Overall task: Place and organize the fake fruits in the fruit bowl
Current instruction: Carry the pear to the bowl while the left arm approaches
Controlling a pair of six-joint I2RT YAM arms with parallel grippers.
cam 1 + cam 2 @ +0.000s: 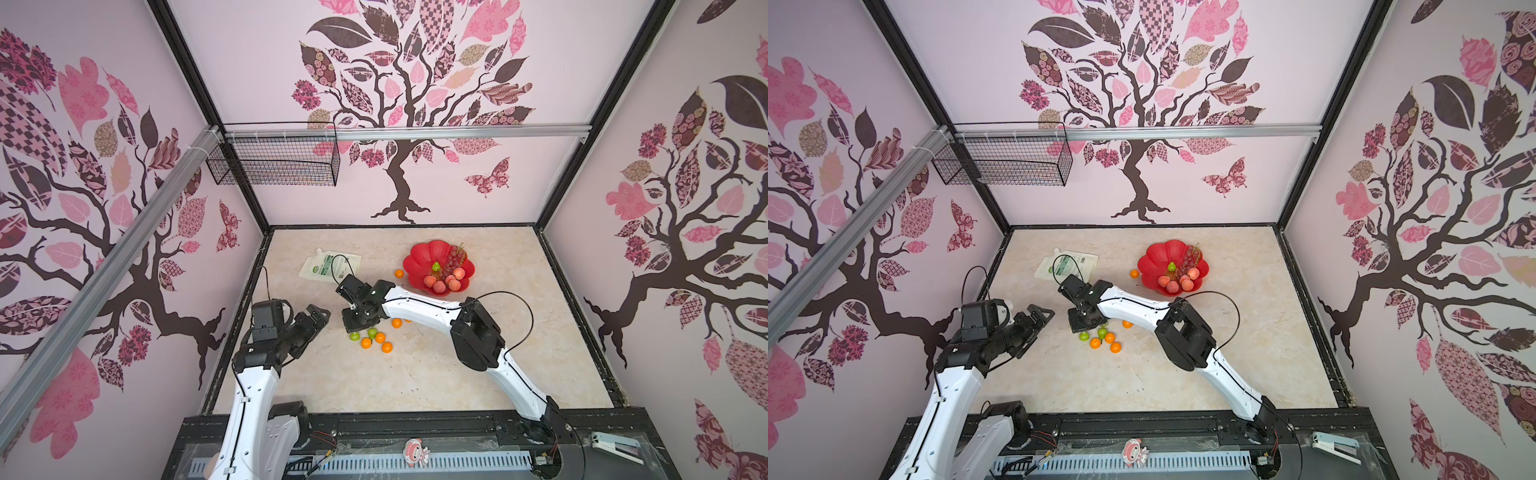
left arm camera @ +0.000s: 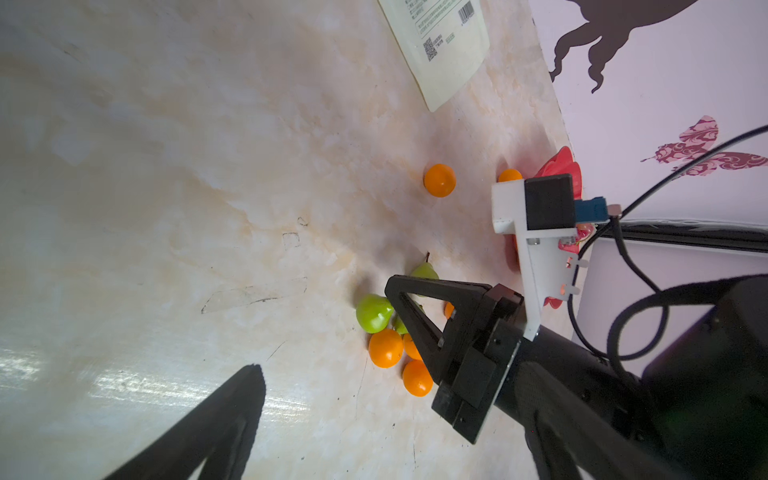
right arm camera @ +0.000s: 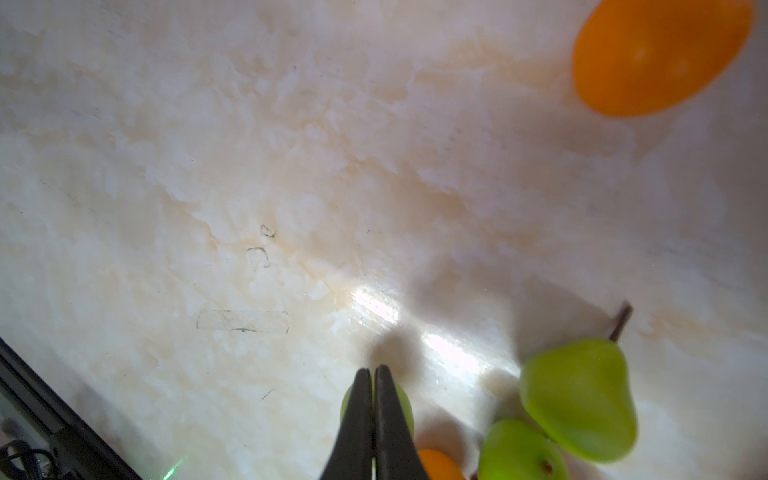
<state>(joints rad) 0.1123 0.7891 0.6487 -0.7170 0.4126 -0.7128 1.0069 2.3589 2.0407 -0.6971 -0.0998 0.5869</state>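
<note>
Right jaws pinch shut at a green pear (image 2: 373,312), gripping nothing visible, perhaps its stem; left jaws wait wide apart.

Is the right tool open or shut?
Shut. On the right tool the fingers meet in the right wrist view; anything pinched, cannot tell.

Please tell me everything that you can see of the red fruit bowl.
The fruit bowl is a shallow, glossy red dish, plastic by its look, with a scalloped rim like a flower. It sits flat on the marbled table, toward the far right. Inside lie a green pear, a reddish grape bunch and five peaches at the near side. One orange rests on the table just left of it, apart.
</note>
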